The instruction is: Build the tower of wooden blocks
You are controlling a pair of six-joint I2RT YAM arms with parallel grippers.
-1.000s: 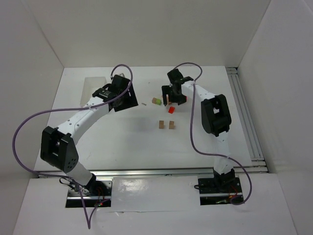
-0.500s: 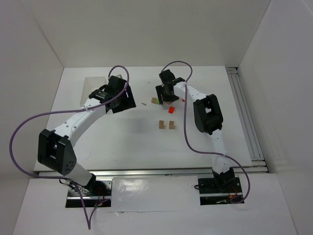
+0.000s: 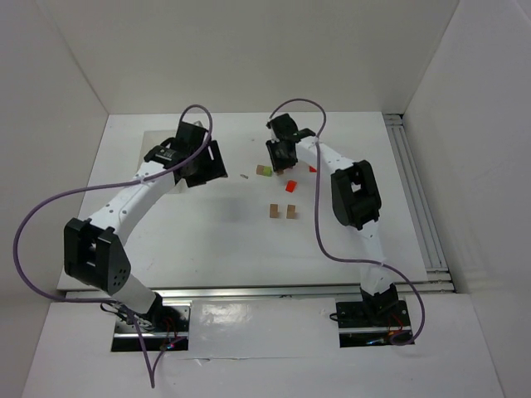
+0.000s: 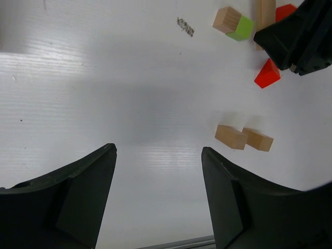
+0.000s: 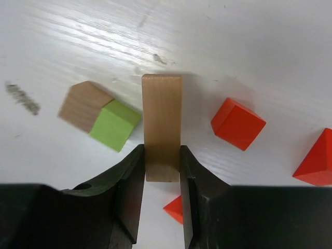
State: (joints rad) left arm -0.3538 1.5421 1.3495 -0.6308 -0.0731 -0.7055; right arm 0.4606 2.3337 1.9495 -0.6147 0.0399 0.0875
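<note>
Long tan block point(image 5: 162, 114): centre of the right wrist view, lower end pinched by right gripper point(image 5: 162, 166).
Green block point(image 5: 114, 124): just left of it, touching tan cube point(image 5: 83, 106).
Red blocks point(image 5: 237, 123): right side.
Left gripper point(image 4: 158, 192): jaws spread above table point(image 4: 104, 93).

We see a long tan block point(image 5: 162, 127) of bare wood, a lime green block point(image 5: 114, 124), a tan cube point(image 5: 83, 106), red blocks point(image 5: 237, 123), a white table point(image 4: 104, 78), a black right gripper point(image 5: 162, 153) and purple cables point(image 3: 292, 102).
</note>
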